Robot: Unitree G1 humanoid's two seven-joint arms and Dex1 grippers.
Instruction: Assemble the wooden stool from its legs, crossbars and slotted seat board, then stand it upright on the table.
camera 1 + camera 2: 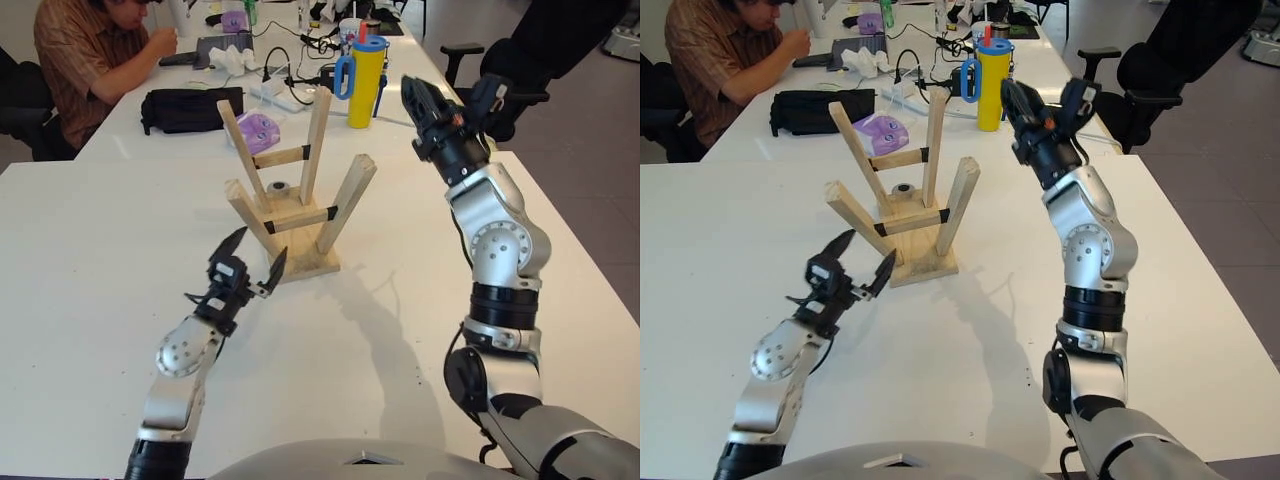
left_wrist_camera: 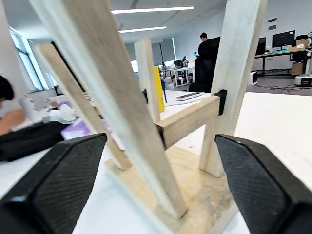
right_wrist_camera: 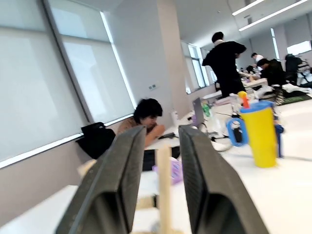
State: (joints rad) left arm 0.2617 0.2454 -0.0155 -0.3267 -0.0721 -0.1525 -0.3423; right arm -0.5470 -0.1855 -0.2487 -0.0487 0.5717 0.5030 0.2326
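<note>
**Stool inverted on desk; both end effectors released**

Left end effector [image 1: 262,242] sits low over the white desk [image 1: 100,290], fingers spread, just beside the near corner of the pale wooden stool [image 1: 300,215]. The stool rests upside down on its seat board [image 1: 305,263], four legs up, crossbars fitted. Right end effector [image 1: 452,105] is raised beyond it, fingers parted. A tall yellow jug [image 1: 365,85] stands farther back.

Yellow jug [image 1: 366,88] with blue lid and handle, black bag [image 1: 190,108], purple packet [image 1: 260,130] beside it
</note>
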